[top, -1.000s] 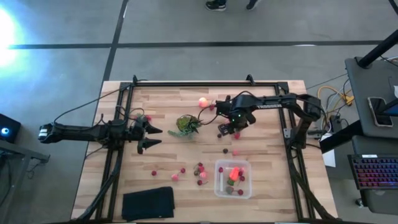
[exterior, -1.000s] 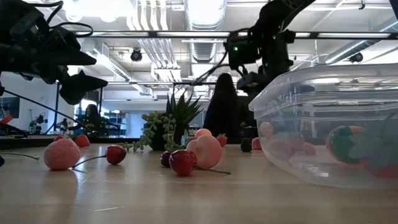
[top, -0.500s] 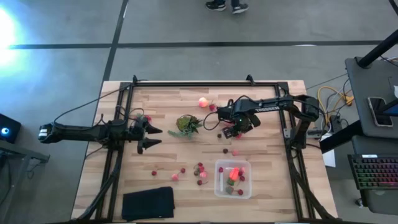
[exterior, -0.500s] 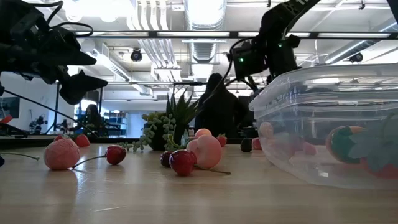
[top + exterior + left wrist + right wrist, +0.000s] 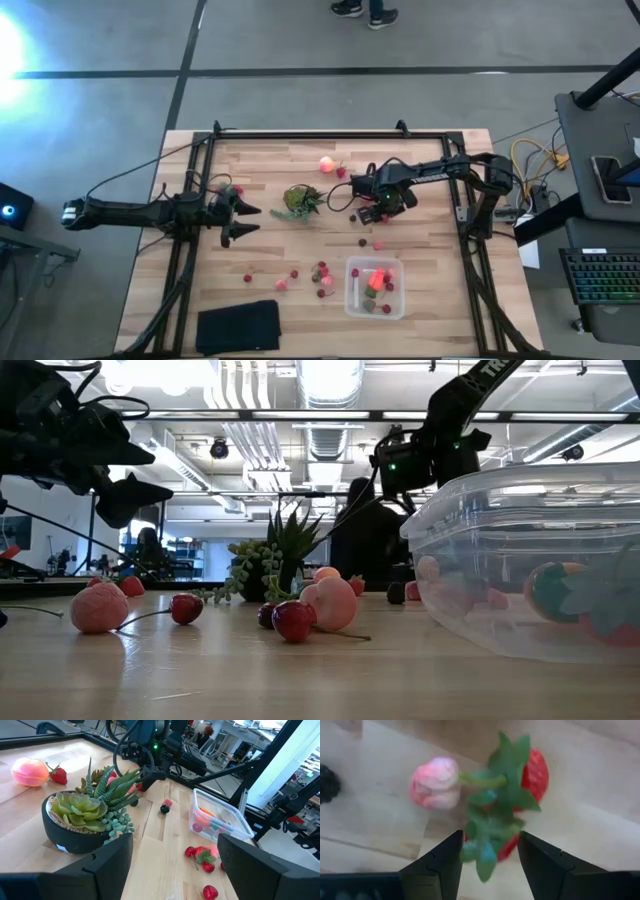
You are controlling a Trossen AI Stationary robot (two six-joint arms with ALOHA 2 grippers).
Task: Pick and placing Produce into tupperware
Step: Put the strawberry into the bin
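Note:
My right gripper (image 5: 374,210) points down over the middle of the table, open. In the right wrist view its fingers (image 5: 440,865) stand on either side of a red strawberry's (image 5: 534,772) green leafy end. I cannot tell whether they touch it. A pink berry (image 5: 436,782) lies beside the strawberry. The clear tupperware (image 5: 375,287) stands near the front edge and holds an orange-red piece and some berries. More produce (image 5: 322,272) lies loose on the wood. My left gripper (image 5: 245,222) waits open at the table's left.
A potted succulent (image 5: 300,200) stands left of my right gripper, and a peach-pink round piece (image 5: 326,164) lies behind it. A flat black pad (image 5: 238,326) lies at the near left. A dark berry (image 5: 362,241) sits between my right gripper and the tupperware.
My right gripper has sunk toward the table, down over the strawberry, and rolled a little. The gap between its fingers has stayed the same.

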